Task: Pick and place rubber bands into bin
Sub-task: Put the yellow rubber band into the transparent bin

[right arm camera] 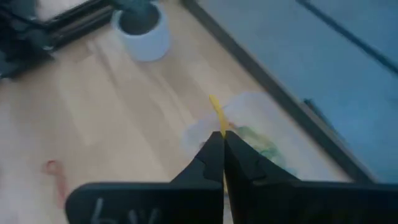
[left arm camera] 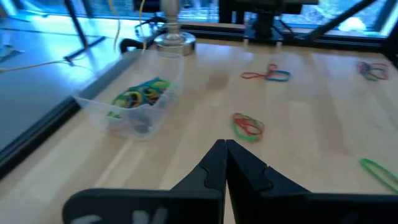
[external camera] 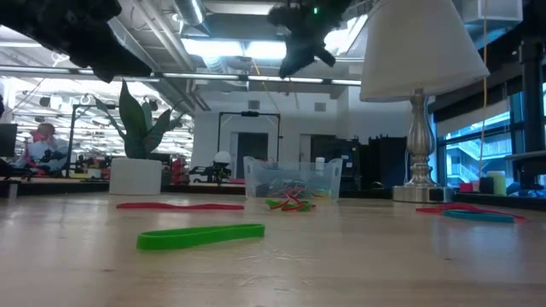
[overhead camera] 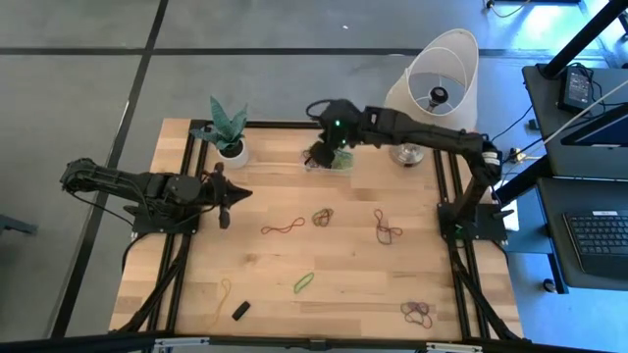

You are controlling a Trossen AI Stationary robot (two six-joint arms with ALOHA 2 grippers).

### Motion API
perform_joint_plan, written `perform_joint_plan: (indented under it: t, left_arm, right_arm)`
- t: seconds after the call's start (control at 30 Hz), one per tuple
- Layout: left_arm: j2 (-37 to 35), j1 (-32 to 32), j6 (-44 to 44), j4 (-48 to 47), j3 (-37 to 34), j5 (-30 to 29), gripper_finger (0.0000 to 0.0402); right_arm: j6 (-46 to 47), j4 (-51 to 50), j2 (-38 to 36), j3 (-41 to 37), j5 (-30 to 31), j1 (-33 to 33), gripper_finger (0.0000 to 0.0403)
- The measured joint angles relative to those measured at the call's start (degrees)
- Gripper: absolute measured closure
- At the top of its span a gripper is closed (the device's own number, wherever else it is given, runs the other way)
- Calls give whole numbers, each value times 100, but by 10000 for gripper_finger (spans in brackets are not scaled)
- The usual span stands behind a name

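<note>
Hovering over the bin (overhead camera: 329,160) at the table's far edge, right gripper (right arm camera: 222,144) pinches a yellow band (right arm camera: 217,115). Some rubber bands (left arm camera: 138,96) already binned; several clusters (overhead camera: 388,228) left on the table. Left gripper (left arm camera: 225,149) pressed together, empty, near the left edge.

An open-plan lab or office is suggested by exposed ceiling ducts (external camera: 171,51), strip lights, and a keyboard (overhead camera: 599,235) beside the table (overhead camera: 324,294).
</note>
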Motion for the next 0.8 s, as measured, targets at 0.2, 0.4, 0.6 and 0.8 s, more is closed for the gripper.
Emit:
perform_joint_plan:
  t: [0.2,0.4,0.6,0.8]
  left_arm:
    - [0,0,-1,-10,0,-661,398]
    - [0,4,-142,-9,0,-962,398]
    - [0,9,-291,-13,0,-1214,398]
    - [0,9,-293,-18,0,-1509,398]
  right_arm:
    - [-506,-96,410,-36,-477,-570,403]
    - [-803,-230,1159,-39,-600,-740,403]
    - [-1025,-344,1741,-41,-618,-762,397]
    - [-1033,-333,2065,-41,-781,-771,365]
